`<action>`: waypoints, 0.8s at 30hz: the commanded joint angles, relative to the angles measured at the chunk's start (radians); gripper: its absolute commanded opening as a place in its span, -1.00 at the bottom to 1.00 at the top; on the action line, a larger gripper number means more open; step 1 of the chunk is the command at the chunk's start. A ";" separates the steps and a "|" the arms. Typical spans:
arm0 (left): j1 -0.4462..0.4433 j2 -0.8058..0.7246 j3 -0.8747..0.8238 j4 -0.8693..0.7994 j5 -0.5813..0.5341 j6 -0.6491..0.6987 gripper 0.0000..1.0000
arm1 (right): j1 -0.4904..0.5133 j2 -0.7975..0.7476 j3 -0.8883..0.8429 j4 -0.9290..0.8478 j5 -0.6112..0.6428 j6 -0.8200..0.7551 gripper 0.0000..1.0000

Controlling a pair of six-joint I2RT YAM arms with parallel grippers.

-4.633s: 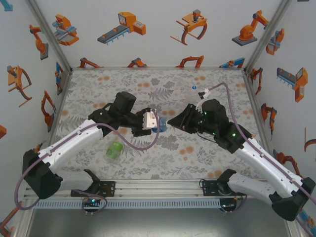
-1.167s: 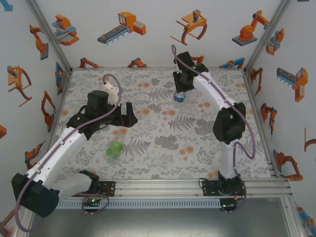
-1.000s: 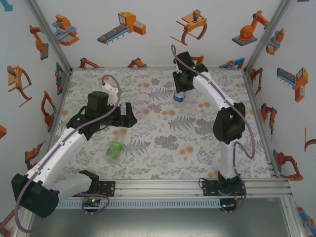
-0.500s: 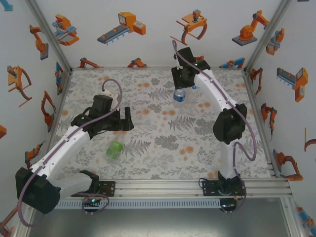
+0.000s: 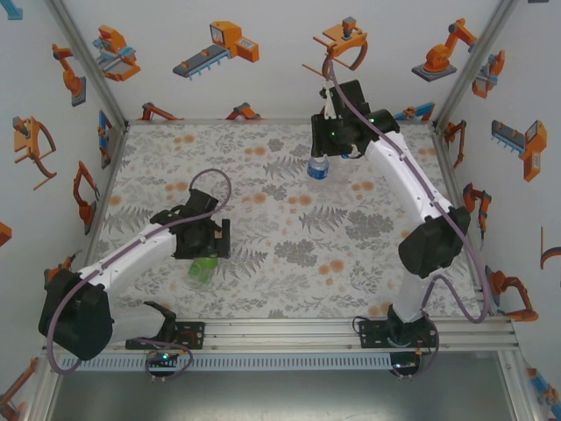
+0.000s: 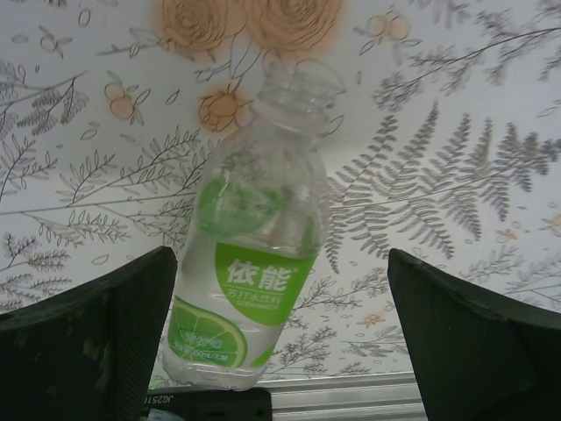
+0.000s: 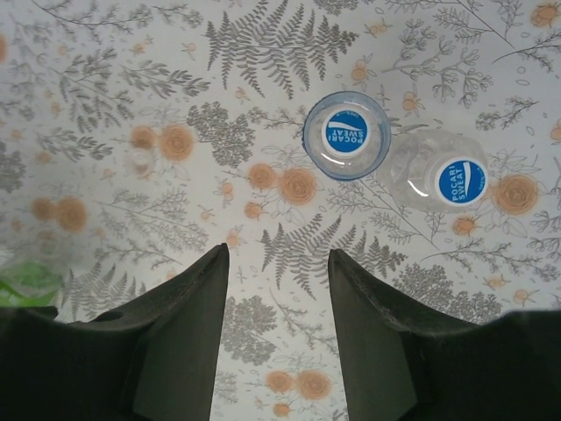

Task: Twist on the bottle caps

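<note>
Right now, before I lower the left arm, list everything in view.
Green-label bottle: 1, clear, lying on the table, neck uncapped.
Blue-label bottle: 1, clear, upright, far centre, blue logo disc on top.
Clear round thing: 1, same blue logo, beside that bottle; kind unclear.
Whitish round spot: 1, faint, on the table; maybe a cap.
Table: 1, grey-and-orange floral.
Left gripper: 1, black, open over the green-label bottle.
Right gripper: 1, black, open, raised near the blue-label bottle.
</note>
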 commanded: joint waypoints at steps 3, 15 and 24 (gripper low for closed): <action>-0.028 -0.006 -0.040 -0.042 -0.073 -0.086 0.96 | -0.002 -0.067 -0.079 0.039 -0.053 0.057 -0.06; -0.079 -0.054 -0.139 -0.013 -0.075 -0.221 0.50 | -0.002 -0.123 -0.200 0.088 -0.079 0.100 -0.07; -0.080 -0.034 -0.139 0.005 -0.093 -0.190 0.39 | 0.008 -0.122 -0.255 0.133 -0.101 0.138 -0.08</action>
